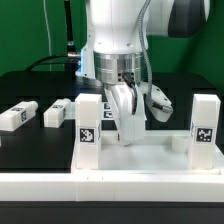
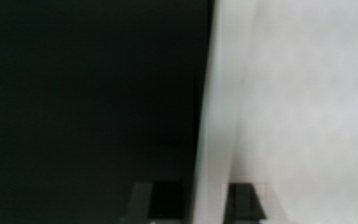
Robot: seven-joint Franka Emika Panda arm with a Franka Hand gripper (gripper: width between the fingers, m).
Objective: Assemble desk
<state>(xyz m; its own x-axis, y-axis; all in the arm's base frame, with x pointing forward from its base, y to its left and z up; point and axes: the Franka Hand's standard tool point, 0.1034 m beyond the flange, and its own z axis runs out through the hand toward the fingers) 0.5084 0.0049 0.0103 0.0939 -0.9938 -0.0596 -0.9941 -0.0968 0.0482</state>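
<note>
The fingers are pinching shut on a thin white edge, judged to be the rim of the top; the top is lying flat on the surface, just behind the rail wall; two legs are lying loose toward the exterior view's left; the step in hand is looking like positioning the top; the next move is calling for a steady drag without slipping.

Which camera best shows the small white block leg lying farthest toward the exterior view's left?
The exterior view: the small white block leg lies on the black table, its tag visible. The wrist view shows none of it.
</note>
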